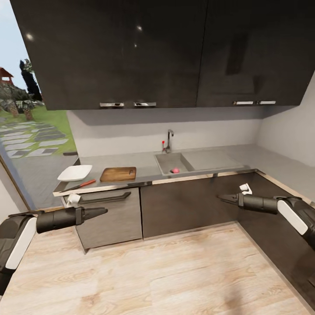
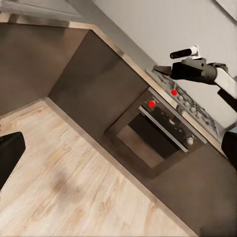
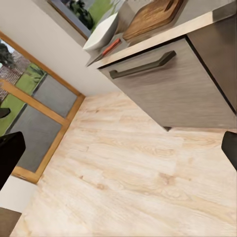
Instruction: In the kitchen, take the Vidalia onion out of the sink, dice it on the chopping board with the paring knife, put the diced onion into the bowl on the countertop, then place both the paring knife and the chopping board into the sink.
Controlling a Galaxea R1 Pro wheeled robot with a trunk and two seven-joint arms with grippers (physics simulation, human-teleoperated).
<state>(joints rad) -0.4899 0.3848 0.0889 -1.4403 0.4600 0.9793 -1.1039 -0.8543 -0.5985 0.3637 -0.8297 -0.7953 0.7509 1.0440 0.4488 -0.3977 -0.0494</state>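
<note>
I see the Vidalia onion (image 1: pixel 175 170), a small round pinkish-red bulb with no clear long axis, lying in the steel sink (image 1: pixel 168 162) near its front wall. Left along the grey countertop (image 1: pixel 218 159): wooden chopping board (image 1: pixel 118 174), paring knife (image 1: pixel 82 185) angled, red handle toward the board, glossy white bowl (image 1: pixel 75 173). Left gripper (image 1: pixel 105 211) and right gripper (image 1: pixel 220 198) hover over the wood floor (image 1: pixel 166 271), fingers spread wide open.
</note>
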